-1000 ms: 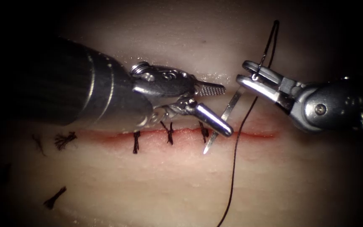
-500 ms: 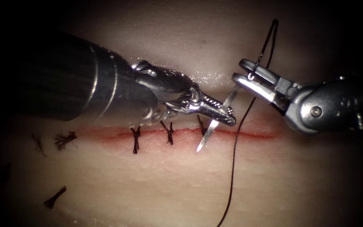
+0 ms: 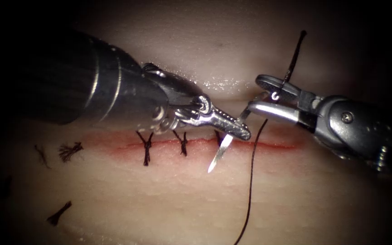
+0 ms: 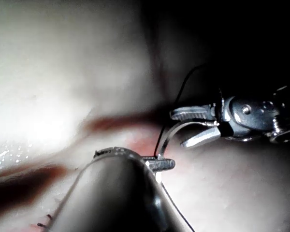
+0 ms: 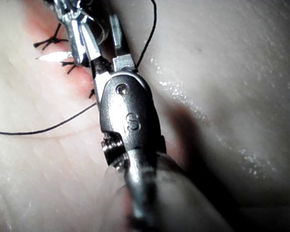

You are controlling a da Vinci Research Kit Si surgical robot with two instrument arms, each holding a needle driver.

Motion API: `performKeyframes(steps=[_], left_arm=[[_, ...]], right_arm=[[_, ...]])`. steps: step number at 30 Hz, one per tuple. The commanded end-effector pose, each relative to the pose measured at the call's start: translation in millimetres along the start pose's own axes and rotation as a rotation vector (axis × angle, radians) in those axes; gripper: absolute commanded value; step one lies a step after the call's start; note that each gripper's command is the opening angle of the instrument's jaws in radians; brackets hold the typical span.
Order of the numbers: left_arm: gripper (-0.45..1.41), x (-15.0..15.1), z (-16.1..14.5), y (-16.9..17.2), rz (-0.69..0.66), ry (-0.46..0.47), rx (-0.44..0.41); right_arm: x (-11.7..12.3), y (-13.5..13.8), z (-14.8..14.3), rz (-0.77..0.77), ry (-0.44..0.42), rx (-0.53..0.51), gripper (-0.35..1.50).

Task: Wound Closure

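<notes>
My left tool point(image 3: 244, 131) is shut on the curved needle point(image 3: 221, 152), gripping it partway along the curve behind the point. The needle's point point(image 3: 210, 169) hangs free above the tissue point(image 3: 169, 195), just below the red cut point(image 3: 268, 144) near its right part; it is not in the tissue. My right tool point(image 3: 254, 96) stands open, with the needle's tail end between its spread jaws. Black thread point(image 3: 252, 181) runs from the tail both up and down. In the left wrist view the right tool point(image 4: 193, 126) gapes around the needle point(image 4: 170, 134). The needle point point(image 5: 53, 57) also appears in the right wrist view.
Three black stitches point(image 3: 146, 148) point(image 3: 183, 143) point(image 3: 218, 137) cross the cut left of the needle. Cut ends of thread point(image 3: 70, 151) point(image 3: 59, 213) lie on the tissue at the far left. The left tool's thick shaft point(image 3: 91, 86) covers the upper left.
The left tool's jaws closed on the needle near its pointed half. The right tool, shut on the tail end before, has opened. The needle point has slid slightly down and left.
</notes>
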State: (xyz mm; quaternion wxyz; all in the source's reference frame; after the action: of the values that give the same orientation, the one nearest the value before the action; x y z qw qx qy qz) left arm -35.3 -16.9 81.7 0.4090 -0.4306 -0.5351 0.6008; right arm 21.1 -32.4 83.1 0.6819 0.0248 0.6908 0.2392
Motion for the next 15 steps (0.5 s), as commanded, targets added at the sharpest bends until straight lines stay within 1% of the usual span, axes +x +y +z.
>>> performKeyframes(steps=[1,2,3,5,6,7,10,11,12,15], left_arm=[[-0.45,0.0,0.7,-0.4,0.001,0.01,-0.001],[-0.45,0.1,0.7,-0.3,0.0,0.011,0.0],[-0.45,0.1,0.7,-0.2,0.0,0.014,-0.003],[-0.45,0.2,0.7,-0.1,0.011,0.017,0.001],[-0.45,0.2,0.6,-0.1,0.022,0.022,0.011],[-0.45,0.2,0.6,-0.1,0.022,0.022,0.011],[-0.45,0.1,0.7,-0.1,0.035,0.031,0.022],[-0.45,-0.1,0.8,-0.1,0.036,0.03,0.024],[-0.45,-0.1,0.8,-0.1,0.036,0.03,0.024],[-0.45,-0.4,0.9,0.0,0.044,0.031,0.023]], right_arm=[[-0.4,-0.7,0.9,0.009,0.005,-0.027,0.83],[-0.3,-0.8,0.9,0.018,0.007,-0.039,0.93],[-0.2,-0.8,1.0,0.026,0.01,-0.049,0.98],[-0.2,-1.0,1.1,0.039,0.013,-0.068,1.05],[-0.3,-1.4,1.4,0.071,0.007,-0.074,1.08],[-0.3,-1.4,1.4,0.071,0.007,-0.074,1.08],[-0.5,-2.0,1.8,0.09,0.009,-0.08,0.98],[-0.5,-2.2,2.1,0.089,0.009,-0.083,0.83],[-0.5,-2.2,2.1,0.089,0.009,-0.083,0.83],[-0.5,-2.2,2.4,0.09,0.009,-0.087,0.53]])
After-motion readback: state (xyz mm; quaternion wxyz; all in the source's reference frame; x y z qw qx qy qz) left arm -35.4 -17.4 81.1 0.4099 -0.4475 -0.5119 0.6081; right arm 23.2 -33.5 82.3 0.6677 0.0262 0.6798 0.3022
